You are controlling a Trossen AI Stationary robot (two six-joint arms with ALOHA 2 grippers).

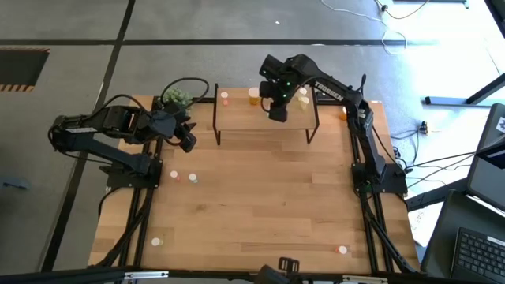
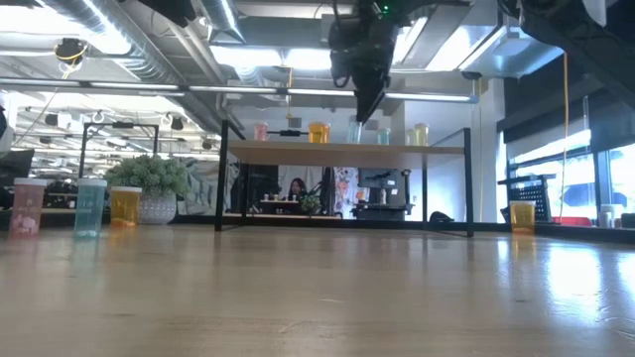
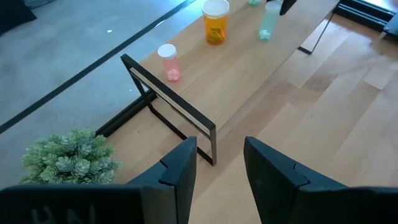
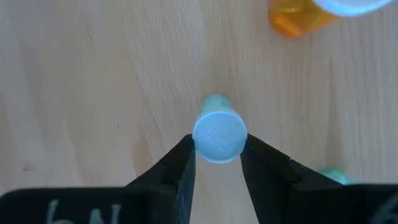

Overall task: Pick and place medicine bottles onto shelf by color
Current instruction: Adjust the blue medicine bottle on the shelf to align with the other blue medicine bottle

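Wooden tabletop [image 1: 260, 205], shelf [image 1: 267, 117] at its far edge; right gripper [image 4: 217, 163] above the shelf.

Your right gripper's fingers bracket a pale-capped green bottle [image 4: 217, 134] standing upright on the shelf board, long axis vertical, straight below the wrist; whether they pinch it, you cannot tell. The right wrist view shows that. Your left gripper [image 3: 221, 163], fingers spread and empty, waits left of the shelf by the plant [image 1: 177, 98].
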